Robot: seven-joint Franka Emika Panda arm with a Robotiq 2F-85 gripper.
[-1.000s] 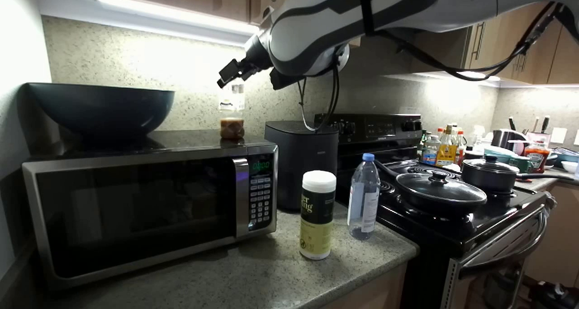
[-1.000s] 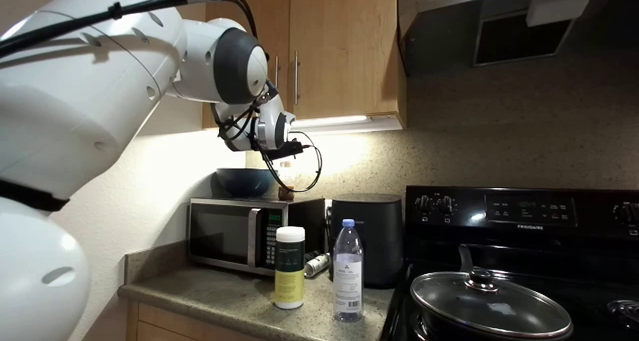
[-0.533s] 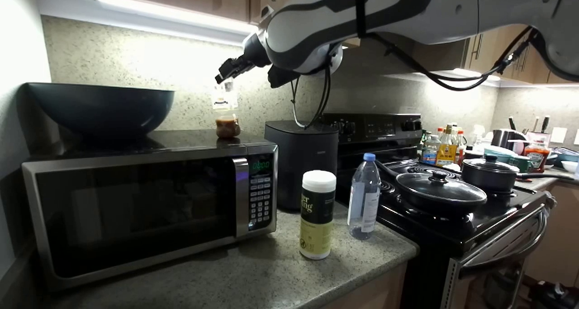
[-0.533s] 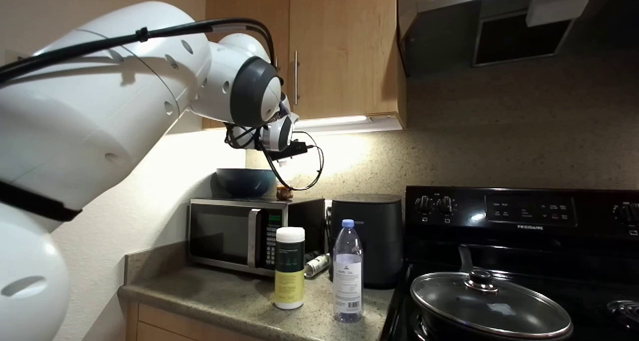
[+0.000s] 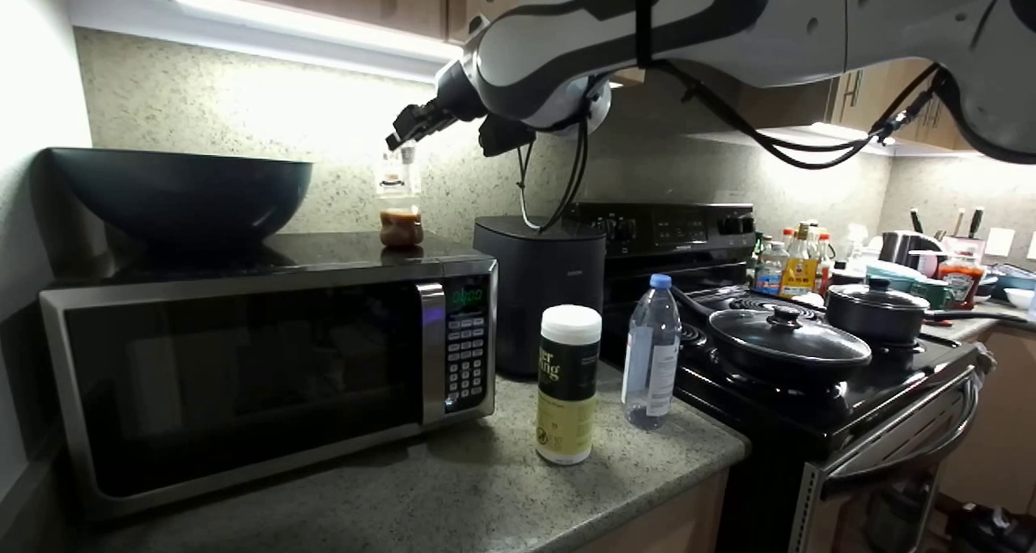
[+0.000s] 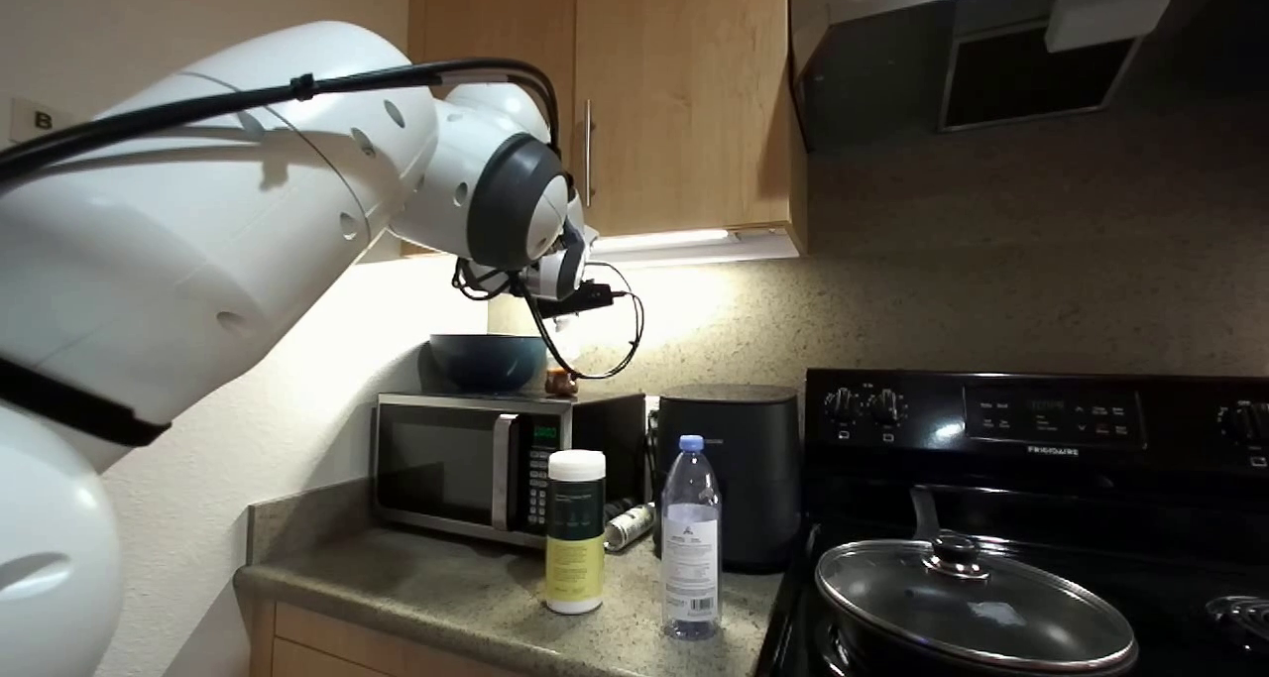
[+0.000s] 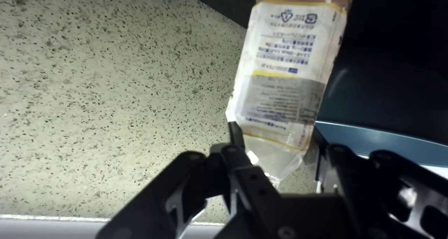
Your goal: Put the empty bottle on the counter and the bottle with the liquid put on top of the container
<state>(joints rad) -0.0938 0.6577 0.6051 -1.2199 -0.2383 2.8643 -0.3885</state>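
The bottle with the liquid (image 5: 401,227) stands roughly upright on top of the microwave, amber-brown at its base. In the wrist view its labelled body (image 7: 283,57) runs down between the fingers of my gripper (image 7: 275,134), which is shut on its upper part; a fingertip (image 7: 236,134) meets one side edge. The cap is hidden behind the gripper in the exterior views. On the counter (image 5: 453,488) stands the container (image 5: 566,391), white-lidded with a dark and yellow-green body. Beside it, nearer the stove, is the upright empty bottle (image 5: 651,359) with its blue cap.
A large dark bowl (image 5: 182,193) shares the microwave top (image 5: 340,249). The black air fryer (image 5: 541,294) stands between the microwave and the stove (image 5: 850,407). Upper cabinets (image 6: 684,102) hang over the arm, and a lidded pan (image 6: 977,598) sits on the stove.
My gripper's jaws have closed around the bottle with the liquid. That bottle has shifted slightly toward the bowl along the microwave top, and the arm's upper links have come lower.
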